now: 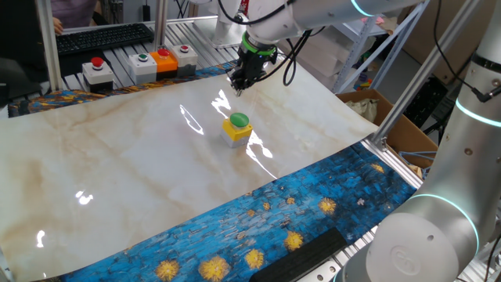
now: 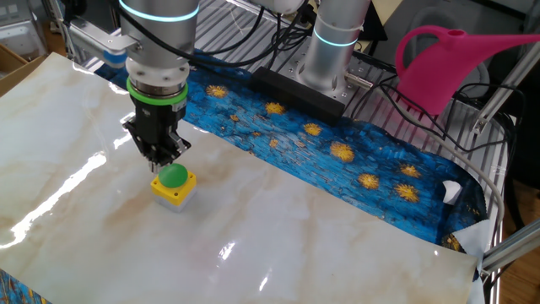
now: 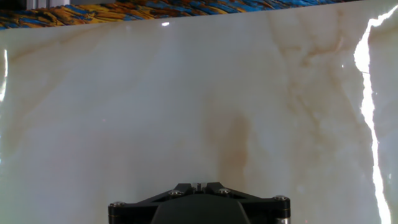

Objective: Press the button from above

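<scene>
The button (image 1: pixel 238 125) has a green dome on a small yellow cube and stands near the middle of the marble-patterned sheet (image 1: pixel 117 172). In the other fixed view the button (image 2: pixel 174 183) sits just below and to the right of my fingertips. My gripper (image 1: pixel 237 84) hangs in the air above the sheet, on the far side of the button and touching nothing. The other fixed view shows the gripper (image 2: pixel 160 158) pointing straight down. In the hand view the gripper (image 3: pixel 199 185) is shut, tips together and holding nothing. That view shows only bare sheet, with the button out of sight.
Grey boxes with red and green buttons (image 1: pixel 98 69) (image 1: pixel 143 65) and an orange box (image 1: pixel 163 59) line the back left, behind them a keyboard (image 1: pixel 102 37). A blue starry cloth (image 1: pixel 313 211) borders the sheet. A pink watering can (image 2: pixel 447 63) stands on the table's slatted top and a cardboard box (image 1: pixel 391 117) stands off the table.
</scene>
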`<state>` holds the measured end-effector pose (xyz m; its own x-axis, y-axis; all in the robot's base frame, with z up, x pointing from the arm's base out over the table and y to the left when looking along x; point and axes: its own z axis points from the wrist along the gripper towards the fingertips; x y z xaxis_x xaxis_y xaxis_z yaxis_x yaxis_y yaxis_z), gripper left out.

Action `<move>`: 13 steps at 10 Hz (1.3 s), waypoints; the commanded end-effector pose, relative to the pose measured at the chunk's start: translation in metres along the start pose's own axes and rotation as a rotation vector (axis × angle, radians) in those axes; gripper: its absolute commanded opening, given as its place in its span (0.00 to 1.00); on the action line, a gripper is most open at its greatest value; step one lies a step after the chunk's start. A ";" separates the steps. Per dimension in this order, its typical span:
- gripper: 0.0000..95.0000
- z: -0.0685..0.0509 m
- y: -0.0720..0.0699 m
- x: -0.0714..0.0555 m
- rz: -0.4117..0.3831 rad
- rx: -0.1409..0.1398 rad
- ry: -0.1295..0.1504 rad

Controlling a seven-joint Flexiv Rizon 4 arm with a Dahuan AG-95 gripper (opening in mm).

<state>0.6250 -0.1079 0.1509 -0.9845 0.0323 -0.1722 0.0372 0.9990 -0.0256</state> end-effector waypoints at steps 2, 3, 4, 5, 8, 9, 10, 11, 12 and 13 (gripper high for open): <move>0.00 0.001 0.000 -0.001 -0.004 -0.002 -0.020; 0.00 0.001 0.000 -0.001 -0.007 -0.002 -0.018; 0.00 0.001 0.000 -0.001 -0.006 -0.002 -0.017; 0.00 0.001 0.000 -0.001 -0.007 -0.003 -0.017; 0.00 0.001 0.000 -0.001 -0.003 -0.002 -0.020; 0.00 0.001 0.000 -0.001 0.010 -0.002 -0.022; 0.00 0.001 0.000 -0.001 0.017 0.001 -0.026; 0.00 0.001 0.000 -0.001 0.019 -0.001 -0.028; 0.00 0.001 0.000 -0.001 0.026 -0.003 -0.029; 0.00 0.001 0.000 -0.001 0.054 -0.013 -0.043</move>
<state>0.6267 -0.1081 0.1507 -0.9745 0.0738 -0.2119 0.0771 0.9970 -0.0075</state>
